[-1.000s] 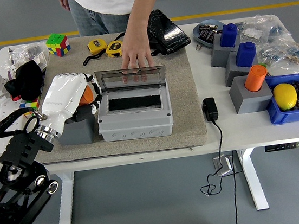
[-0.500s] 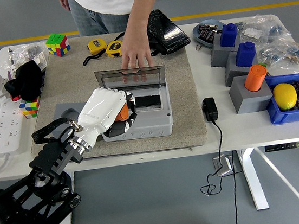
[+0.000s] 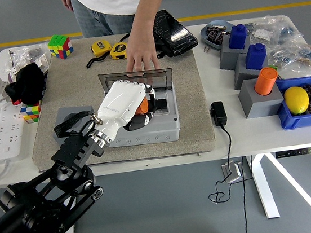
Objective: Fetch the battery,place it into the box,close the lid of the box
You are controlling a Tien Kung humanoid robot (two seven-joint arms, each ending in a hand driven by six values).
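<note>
The grey box [image 3: 146, 130] sits on the beige mat [image 3: 192, 117] at the table's middle, its clear lid [image 3: 139, 80] standing open at the back. My left hand [image 3: 124, 102], white with a black arm, hovers over the box's opening, fingers curled around an orange battery [image 3: 141, 107]. A person's hand [image 3: 142, 61] rests on the lid's top edge, holding it up. The grey block [image 3: 71, 117] at the mat's left shows a round hole.
Blue and orange batteries stand in grey blocks [image 3: 259, 93] at the right, beside a blue bin [image 3: 308, 110] with a yellow lemon [image 3: 296, 99]. A black adapter [image 3: 218, 113] and cable lie right of the mat. Tape measures [image 3: 108, 49], a cube [image 3: 60, 46], a power strip [image 3: 2, 135] lie around.
My left hand has lifted the orange battery off the grey block at the left and carried it rightwards over the box's opening. The person's hand has stayed on the lid.
</note>
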